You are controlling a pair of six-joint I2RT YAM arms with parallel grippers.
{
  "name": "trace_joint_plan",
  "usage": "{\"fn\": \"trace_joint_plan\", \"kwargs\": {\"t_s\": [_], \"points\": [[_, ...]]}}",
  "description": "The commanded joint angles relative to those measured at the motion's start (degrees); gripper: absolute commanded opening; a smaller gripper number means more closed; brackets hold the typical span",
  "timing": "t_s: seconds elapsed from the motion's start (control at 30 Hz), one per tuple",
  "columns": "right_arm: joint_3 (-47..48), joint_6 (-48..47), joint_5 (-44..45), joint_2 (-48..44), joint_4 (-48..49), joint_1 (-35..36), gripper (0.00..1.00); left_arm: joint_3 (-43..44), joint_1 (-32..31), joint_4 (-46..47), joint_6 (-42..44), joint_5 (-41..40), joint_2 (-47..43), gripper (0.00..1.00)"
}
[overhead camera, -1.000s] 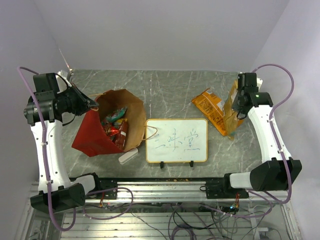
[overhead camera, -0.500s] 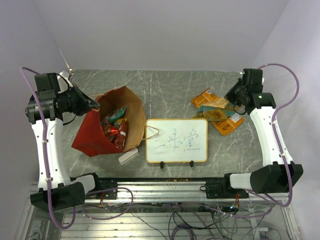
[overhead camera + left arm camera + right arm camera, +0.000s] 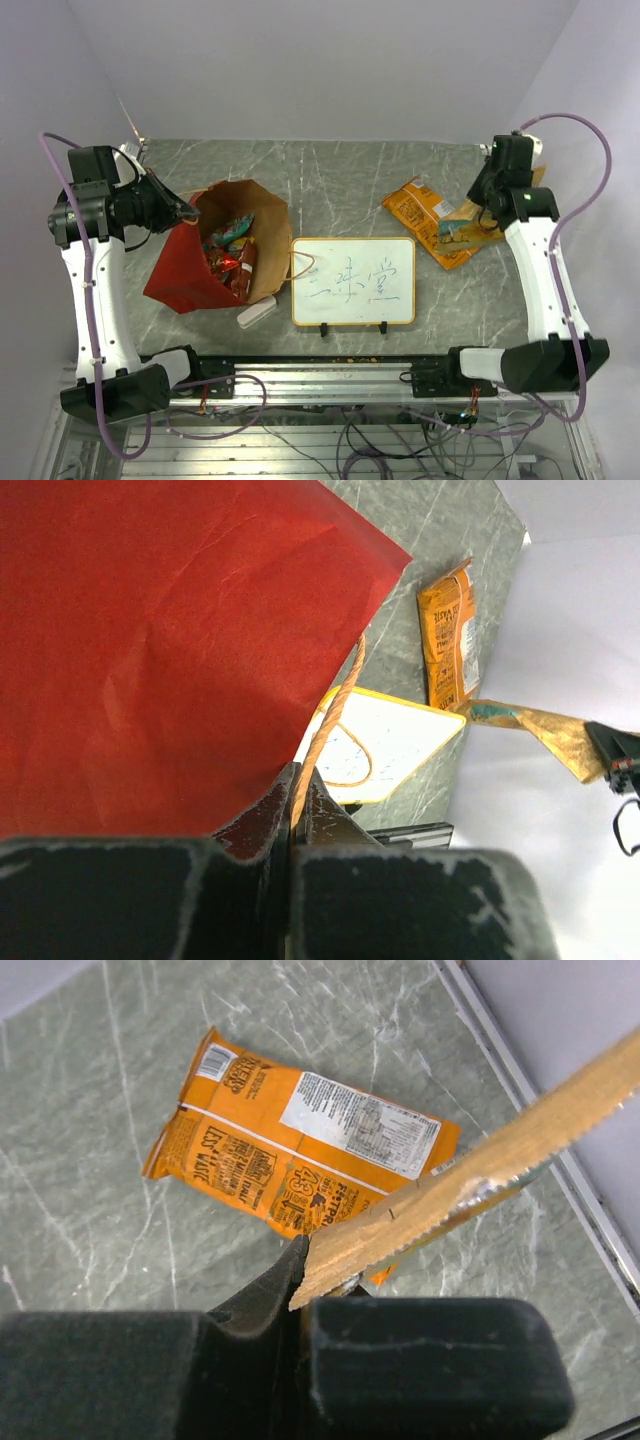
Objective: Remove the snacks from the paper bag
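Observation:
The paper bag (image 3: 180, 270), red outside and brown inside, lies on its side at the left with its mouth open. Several red, yellow and teal snacks (image 3: 230, 255) show inside it. My left gripper (image 3: 185, 210) is shut on the bag's thin handle (image 3: 325, 730) at the rim; the red side (image 3: 150, 650) fills the left wrist view. The large flat orange bag (image 3: 415, 212) lies on the table at the right, also in the right wrist view (image 3: 300, 1145). My right gripper (image 3: 305, 1270) is shut on a gold-and-teal packet (image 3: 470, 1180) and holds it above the orange bag.
A framed whiteboard (image 3: 353, 281) with writing lies at the front middle, and a small white eraser block (image 3: 257, 314) lies by the bag. The table's right edge (image 3: 540, 1120) is close to the held packet.
My right gripper has risen and moved a little toward the far edge, taking the gold packet from hanging down to lying level above the orange bag. The left arm holds still.

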Motion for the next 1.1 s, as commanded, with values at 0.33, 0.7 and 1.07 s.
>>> {"fn": "trace_joint_plan", "kwargs": {"t_s": [0.33, 0.7, 1.07], "points": [[9.5, 1.5, -4.7, 26.4, 4.3, 4.2, 0.00, 0.8, 0.1, -1.3, 1.7, 0.6, -3.2, 0.07], [21.3, 0.6, -8.9, 43.3, -0.3, 8.1, 0.00, 0.5, 0.1, -1.8, 0.4, 0.5, -5.8, 0.07], [14.8, -1.4, -8.3, 46.5, 4.9, 9.8, 0.05, 1.3, 0.1, -1.2, -0.3, 0.4, -5.8, 0.07]]}}
